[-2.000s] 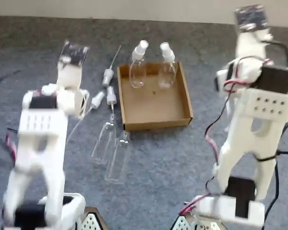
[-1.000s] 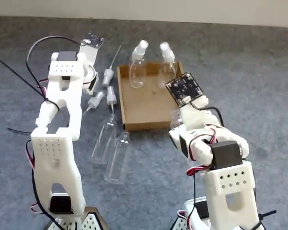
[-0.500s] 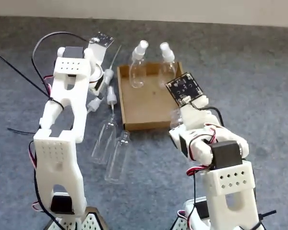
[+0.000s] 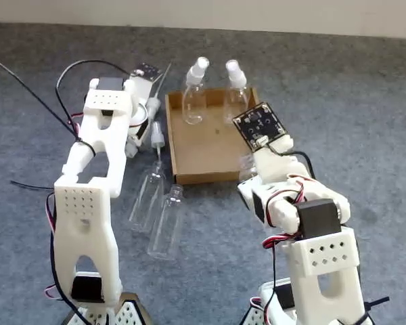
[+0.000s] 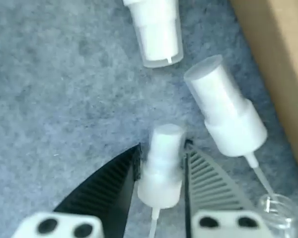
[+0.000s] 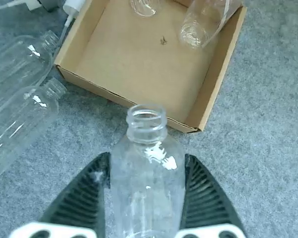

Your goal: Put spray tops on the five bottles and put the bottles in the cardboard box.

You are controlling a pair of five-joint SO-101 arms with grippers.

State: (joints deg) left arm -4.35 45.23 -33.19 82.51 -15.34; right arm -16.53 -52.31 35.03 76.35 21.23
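My left gripper [image 5: 162, 152] is down on the grey carpet left of the cardboard box [image 4: 220, 177], closing on a white spray top [image 5: 160, 171] that lies between its fingers. Two more loose spray tops [image 5: 227, 116] [image 5: 156, 29] lie close by. My right gripper [image 6: 146, 161] is shut on a clear bottle [image 6: 148, 178] with a bare open neck, held just in front of the box's near right corner [image 6: 191, 126]. Two capped bottles [image 4: 194, 95] [image 4: 235, 91] lean at the back of the box. Two uncapped bottles [image 4: 147, 196] [image 4: 167, 220] lie on the carpet.
Loose spray tops [image 4: 152, 108] [image 4: 157, 135] lie between the left arm and the box's left wall. A thin dip tube [image 4: 164, 78] lies behind them. Black cables [image 4: 27, 88] trail left of the left arm. Open carpet stretches right of the box.
Both arms came down from a raised pose. Over the last second the left arm swung right onto the spray tops; the right arm kept still with its bottle.
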